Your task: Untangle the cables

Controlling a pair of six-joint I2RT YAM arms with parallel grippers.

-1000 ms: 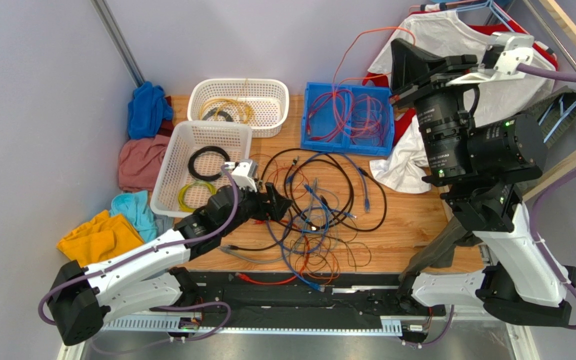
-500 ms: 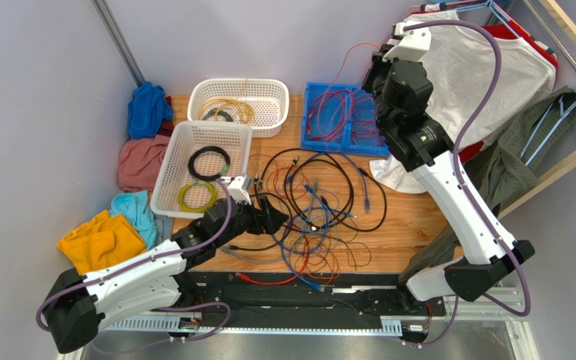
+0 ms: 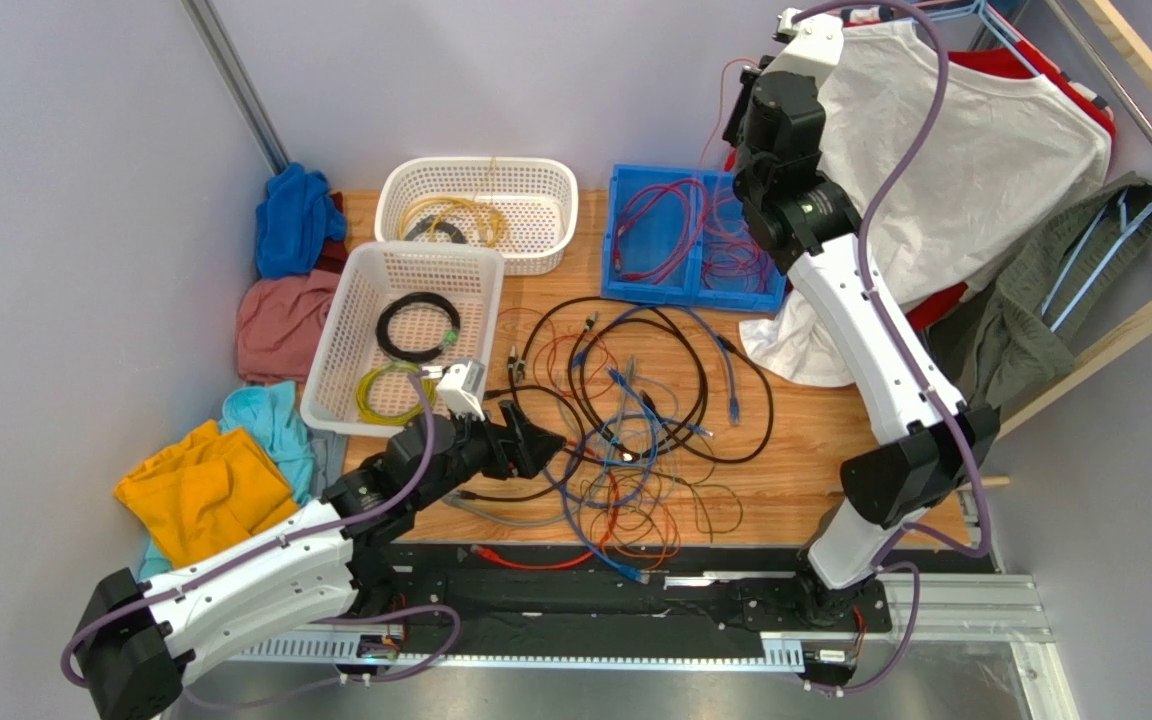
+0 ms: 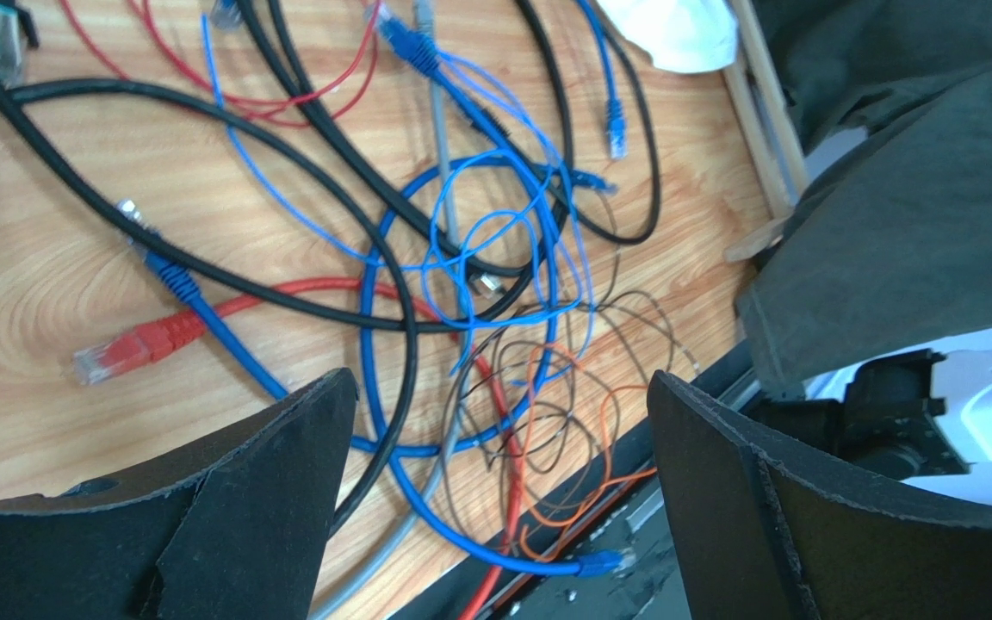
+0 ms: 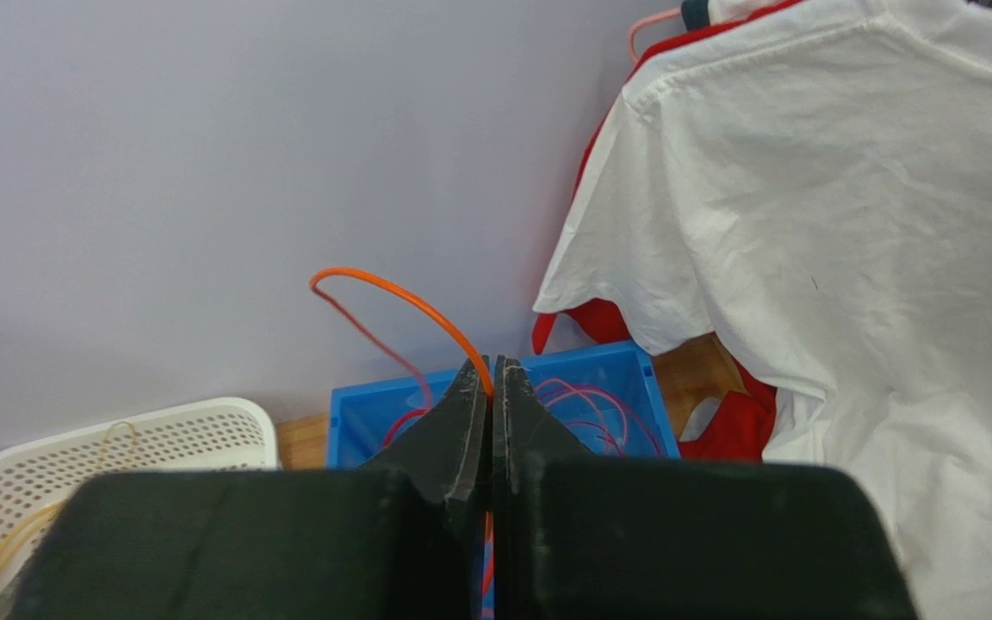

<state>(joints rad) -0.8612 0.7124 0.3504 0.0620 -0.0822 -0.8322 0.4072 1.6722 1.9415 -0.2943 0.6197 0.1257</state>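
Stretched low across the bench (image 3: 823, 450), the left arm holds the left hand (image 4: 499, 388) spread wide just above the tangled cables (image 3: 627, 420). The right arm rears high over the blue bin (image 3: 614, 225), the right hand (image 5: 490, 368) pinched closed on an orange cable (image 5: 398, 295).

A robotics lab test cell: a left robot arm (image 3: 267, 555) and a right robot arm (image 3: 883, 345) stand bolted to a metal rail (image 3: 973, 597) at the edge of a wooden table (image 3: 823, 450), boxed in by plain grey walls (image 3: 86, 180). Around them lie loose cables (image 3: 627, 435), white plastic baskets (image 3: 432, 252), a blue bin (image 3: 615, 240) and a white T-shirt (image 3: 988, 150).
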